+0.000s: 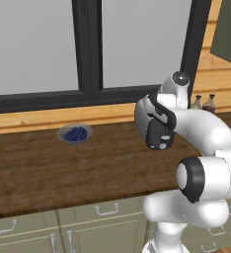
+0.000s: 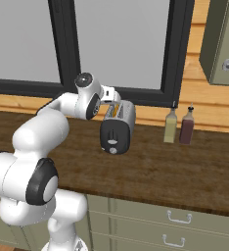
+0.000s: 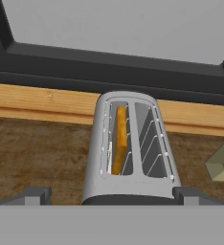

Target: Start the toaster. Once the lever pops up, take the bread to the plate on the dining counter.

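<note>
**A:** The white arm's end effector (image 3: 112, 197) hung open over the silver two-slot toaster (image 3: 128, 148) on the dark wood-grain counter (image 2: 175, 171), gripping nothing. The pale tan-yellow bread slice (image 3: 118, 139) stood on edge in one slot.

**B:** And the lever?

**A:** Probably the small knob on the dark end face (image 2: 113, 150), though the right base view was too coarse to be sure. A straight downward push by one fingertip looked best, pressing until it latched.

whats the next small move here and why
Probably lower the open tool toward the toaster front to reach its lever: the bread already sits in the left slot, and the tool hangs above the toaster, gripping nothing.
</note>
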Robot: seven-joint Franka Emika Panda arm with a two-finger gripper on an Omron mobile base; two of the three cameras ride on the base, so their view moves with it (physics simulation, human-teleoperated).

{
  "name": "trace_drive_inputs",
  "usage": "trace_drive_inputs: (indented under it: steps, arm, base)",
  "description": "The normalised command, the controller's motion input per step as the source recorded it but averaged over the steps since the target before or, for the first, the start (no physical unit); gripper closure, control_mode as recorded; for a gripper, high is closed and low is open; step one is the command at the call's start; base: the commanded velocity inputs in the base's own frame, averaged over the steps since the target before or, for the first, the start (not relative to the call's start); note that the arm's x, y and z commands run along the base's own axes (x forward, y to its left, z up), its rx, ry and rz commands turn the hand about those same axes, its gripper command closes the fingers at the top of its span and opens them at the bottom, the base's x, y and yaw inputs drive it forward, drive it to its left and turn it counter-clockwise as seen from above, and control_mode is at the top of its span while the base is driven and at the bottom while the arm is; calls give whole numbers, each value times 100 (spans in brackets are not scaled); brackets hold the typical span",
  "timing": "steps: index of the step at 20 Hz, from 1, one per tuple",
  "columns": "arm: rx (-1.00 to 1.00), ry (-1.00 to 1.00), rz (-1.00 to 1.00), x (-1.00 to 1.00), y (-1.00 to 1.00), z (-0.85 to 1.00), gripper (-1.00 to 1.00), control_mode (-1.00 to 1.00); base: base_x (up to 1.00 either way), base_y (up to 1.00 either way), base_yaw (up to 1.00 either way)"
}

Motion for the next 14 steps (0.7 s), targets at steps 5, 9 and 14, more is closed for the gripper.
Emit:
trace_drive_inputs:
  steps: [5,9,14]
  arm:
    - [0,0,0,0,0,0,-100,-100]
    - [0,0,0,0,0,0,-100,-100]
    - [0,0,0,0,0,0,-100,-100]
  base:
    - [0,0,0]
    - [0,0,0]
    - [0,0,0]
